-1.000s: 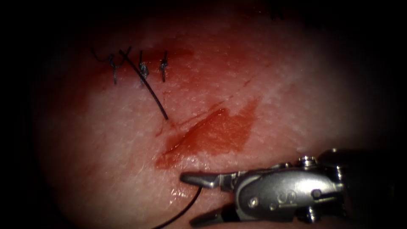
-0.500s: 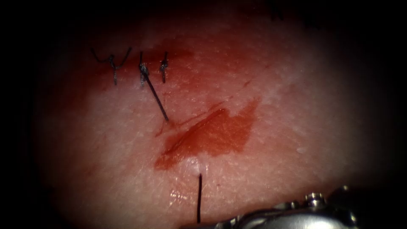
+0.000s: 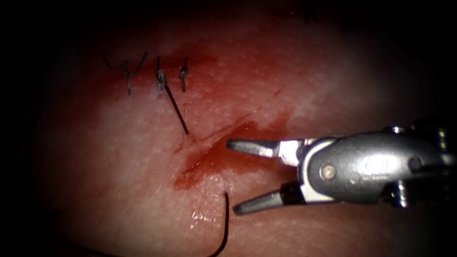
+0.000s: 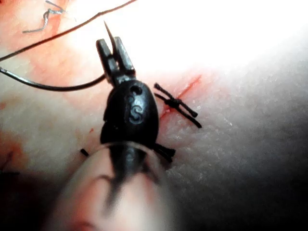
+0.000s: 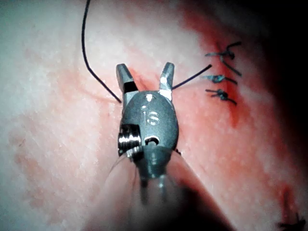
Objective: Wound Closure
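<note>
Thread (image 3: 223, 223) emerges from the tissue (image 3: 119, 181) at lower centre, just left of the right tool (image 3: 231, 176), whose jaws gape wide, empty, straddling the cut (image 3: 214, 157). In its wrist view, the left tool (image 4: 114, 48) grips the needle (image 4: 109, 32) near its tip, clear of tissue

This was a surgical training bench in a lab, not an operating room. A slab of pale pork tissue (image 3: 143, 190) lay under one bright spot of light with darkness around it. It carried a short cut (image 3: 214, 157) smeared with red fluid (image 3: 247, 143), a row of tied stitches (image 3: 159, 76), and a metal robotic needle driver (image 3: 357, 166) on a thin shaft.
</note>
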Motion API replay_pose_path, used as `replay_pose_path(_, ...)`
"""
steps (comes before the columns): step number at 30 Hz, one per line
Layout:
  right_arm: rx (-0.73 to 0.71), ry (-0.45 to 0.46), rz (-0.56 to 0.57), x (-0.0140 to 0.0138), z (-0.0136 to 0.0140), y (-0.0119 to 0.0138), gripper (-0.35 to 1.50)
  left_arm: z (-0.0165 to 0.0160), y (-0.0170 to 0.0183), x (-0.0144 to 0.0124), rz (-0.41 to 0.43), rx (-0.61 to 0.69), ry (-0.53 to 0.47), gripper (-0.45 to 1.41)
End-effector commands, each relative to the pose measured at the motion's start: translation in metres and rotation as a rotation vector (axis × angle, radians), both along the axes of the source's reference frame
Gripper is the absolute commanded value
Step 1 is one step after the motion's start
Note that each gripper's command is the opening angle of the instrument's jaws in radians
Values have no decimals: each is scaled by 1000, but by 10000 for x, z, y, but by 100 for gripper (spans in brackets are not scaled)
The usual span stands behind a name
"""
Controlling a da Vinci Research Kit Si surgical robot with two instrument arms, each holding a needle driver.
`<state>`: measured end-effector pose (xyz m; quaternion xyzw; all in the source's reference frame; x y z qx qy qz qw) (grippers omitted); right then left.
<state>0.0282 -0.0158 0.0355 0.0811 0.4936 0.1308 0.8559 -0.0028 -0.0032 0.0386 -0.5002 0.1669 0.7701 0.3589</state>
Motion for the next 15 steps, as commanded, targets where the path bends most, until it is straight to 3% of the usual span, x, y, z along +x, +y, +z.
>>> replay_pose_path(1, 85, -13, 59, 18, 15, 6, 103, 6, -6, -6, -1, 2, 0, -45)
replay_pose_path(3, 227, -35, 167, 30, 33, 11, 81, 7, -8, -6, -3, 1, 5, -45)
replay_pose_path(5, 297, -77, 206, 38, 46, 13, 73, 8, -9, -7, -2, 3, 11, -45)
replay_pose_path(8, 399, -112, 236, 49, 67, 12, 81, 8, -10, -7, -2, 3, 15, -45)
replay_pose_path(11, 479, -136, 297, 60, 93, 9, 101, 9, -11, -8, 1, 2, 16, -45)
replay_pose_path(15, 530, -140, 337, 68, 118, 12, 103, 9, -12, -11, 5, 2, 16, -45)
